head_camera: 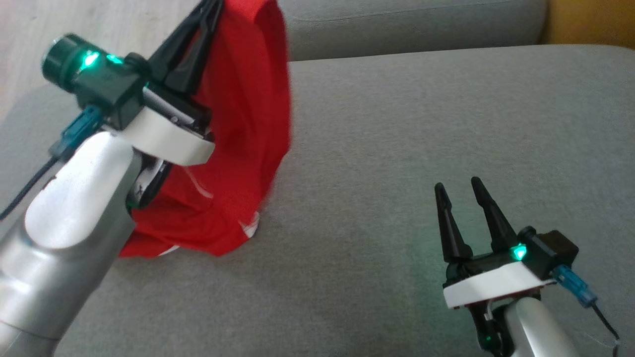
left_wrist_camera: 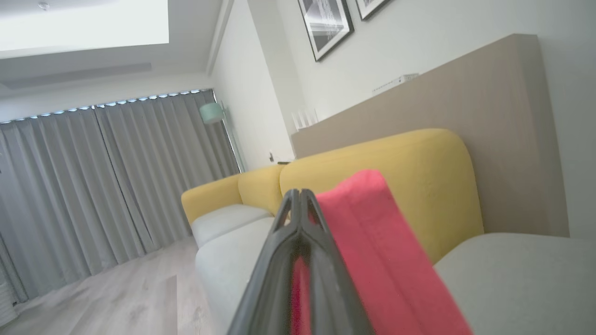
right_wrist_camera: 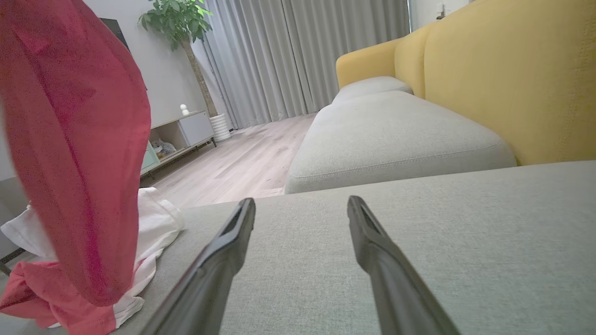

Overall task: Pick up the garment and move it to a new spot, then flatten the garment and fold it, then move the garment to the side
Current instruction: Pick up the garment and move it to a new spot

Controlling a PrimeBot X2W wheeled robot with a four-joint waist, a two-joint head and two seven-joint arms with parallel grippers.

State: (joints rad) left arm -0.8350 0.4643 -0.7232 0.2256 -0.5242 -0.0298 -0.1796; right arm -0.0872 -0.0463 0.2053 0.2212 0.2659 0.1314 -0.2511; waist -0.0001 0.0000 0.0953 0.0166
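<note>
Head view puts you mid pick-up: your left gripper (head_camera: 206, 15) is clamped on the soft red fabric garment (head_camera: 243, 124), whose lower end trails on the grey upholstered cushion (head_camera: 397, 148), while your right gripper (head_camera: 457, 186) stands spread and empty, so next carry it clear to a new spot

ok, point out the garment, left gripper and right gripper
garment (head_camera: 248, 109): head view, middle of the hanging red cloth.
left gripper (left_wrist_camera: 298, 192): left wrist view, between its shut fingertips.
right gripper (head_camera: 457, 183): head view, gap between its open fingertips.
</note>
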